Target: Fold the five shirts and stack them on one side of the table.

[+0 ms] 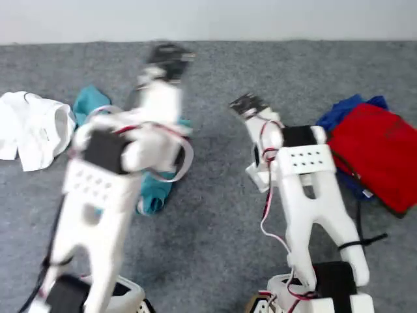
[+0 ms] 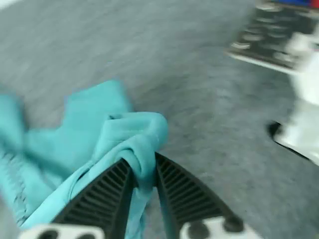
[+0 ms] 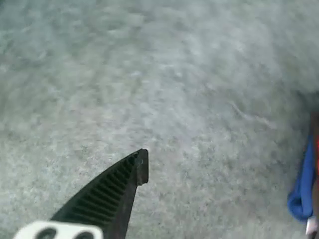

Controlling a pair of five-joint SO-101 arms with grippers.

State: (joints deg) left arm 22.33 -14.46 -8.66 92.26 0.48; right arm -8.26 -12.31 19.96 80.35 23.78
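Left gripper [image 2: 144,167] is clamping tight on a fold of the teal shirt [image 2: 99,124], which is lying left of centre on the grey table [image 1: 215,215]. Right gripper [image 1: 246,104] is hovering mid-table; it is wide open.

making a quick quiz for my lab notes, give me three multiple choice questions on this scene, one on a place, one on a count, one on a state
1. Where does the red shirt lie?
A on the blue shirt
B draped over an arm
C on the floor

2. How many shirts show in the high view?
A two
B four
C five

3. The left end effector is:
A open, holding nothing
B shut on the teal shirt
C shut on the red shirt

Answers:
1 A, blue cloth sticks out from under the red.
2 B, the white shirt plus teal, red and blue ones.
3 B, teal cloth is pinched in it.
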